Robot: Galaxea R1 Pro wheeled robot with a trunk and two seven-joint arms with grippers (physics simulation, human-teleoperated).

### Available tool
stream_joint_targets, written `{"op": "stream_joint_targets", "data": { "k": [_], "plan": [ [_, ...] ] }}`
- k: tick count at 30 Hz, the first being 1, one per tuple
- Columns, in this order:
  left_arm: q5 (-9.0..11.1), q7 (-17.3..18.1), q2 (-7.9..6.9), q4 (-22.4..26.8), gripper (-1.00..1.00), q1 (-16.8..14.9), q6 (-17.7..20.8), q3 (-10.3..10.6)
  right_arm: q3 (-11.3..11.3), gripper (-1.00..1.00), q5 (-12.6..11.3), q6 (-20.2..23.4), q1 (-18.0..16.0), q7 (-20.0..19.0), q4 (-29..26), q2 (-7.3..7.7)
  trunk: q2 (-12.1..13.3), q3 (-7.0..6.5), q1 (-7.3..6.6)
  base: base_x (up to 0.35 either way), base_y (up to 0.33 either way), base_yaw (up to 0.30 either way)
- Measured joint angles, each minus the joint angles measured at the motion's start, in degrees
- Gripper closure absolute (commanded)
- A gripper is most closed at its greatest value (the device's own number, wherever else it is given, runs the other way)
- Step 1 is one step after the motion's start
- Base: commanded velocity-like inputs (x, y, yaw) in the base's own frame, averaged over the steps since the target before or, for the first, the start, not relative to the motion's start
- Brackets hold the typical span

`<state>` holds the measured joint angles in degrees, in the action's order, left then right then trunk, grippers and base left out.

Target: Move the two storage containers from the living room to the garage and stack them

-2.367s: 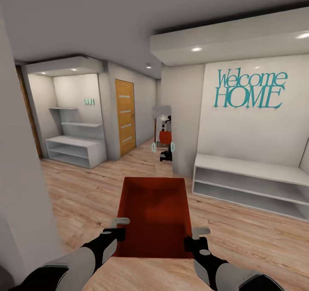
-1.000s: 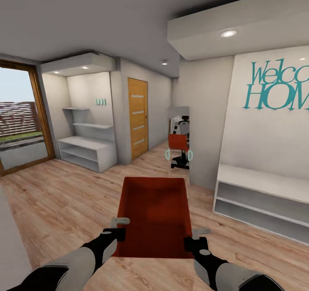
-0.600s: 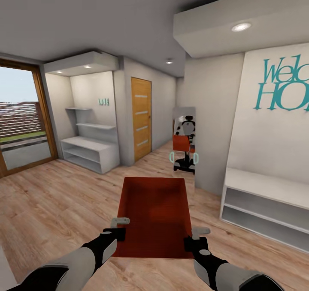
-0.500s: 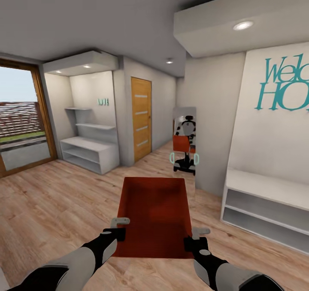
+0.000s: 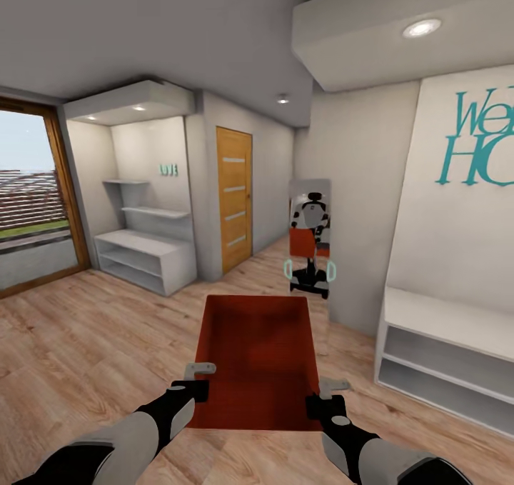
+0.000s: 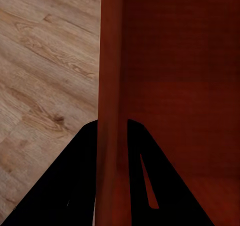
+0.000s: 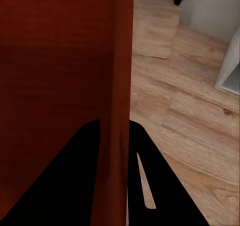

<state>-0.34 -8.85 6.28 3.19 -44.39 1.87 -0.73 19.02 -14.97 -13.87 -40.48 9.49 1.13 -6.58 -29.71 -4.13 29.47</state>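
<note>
1. One orange-red storage container is being carried low in front of the robot, above the light wood plank floor, open side up.
2. Its left wall is sitting between the jaws of the left gripper, which are clenched on the thin wall near the container's near left corner; the left wrist view is showing that wall running between the two dark fingers.
3. Its right wall is being pinched the same way by the right gripper, with the wall passing between that gripper's fingers.
4. Far ahead, a mirror is reflecting the robot with the container.
5. A wooden door is standing left of the mirror, white shelves farther left, and a glass door at the far left.
6. A white bench shelf is sitting at the right under teal wall lettering.
</note>
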Motion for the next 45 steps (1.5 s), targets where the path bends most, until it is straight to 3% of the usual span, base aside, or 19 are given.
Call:
{"op": "stream_joint_targets", "data": {
  "k": [13,36,45],
  "plan": [
    [0.0,0.0,0.0,0.0,1.0,0.0,0.0,0.0,0.0,1.0,0.0,0.0,0.0,0.0,0.0,0.0,0.0,0.0,0.0,0.322,0.0,0.022],
    [0.0,0.0,-0.01,0.0,1.0,0.0,0.0,0.0,0.0,1.0,0.0,0.0,0.0,0.0,0.0,-0.01,0.0,0.0,0.0,0.322,0.0,0.255],
    [0.0,0.0,0.0,0.0,1.0,0.0,0.0,0.0,0.0,1.0,0.0,0.0,0.0,0.0,0.0,0.0,0.0,0.0,0.0,0.322,0.0,0.045]
  ]
}}
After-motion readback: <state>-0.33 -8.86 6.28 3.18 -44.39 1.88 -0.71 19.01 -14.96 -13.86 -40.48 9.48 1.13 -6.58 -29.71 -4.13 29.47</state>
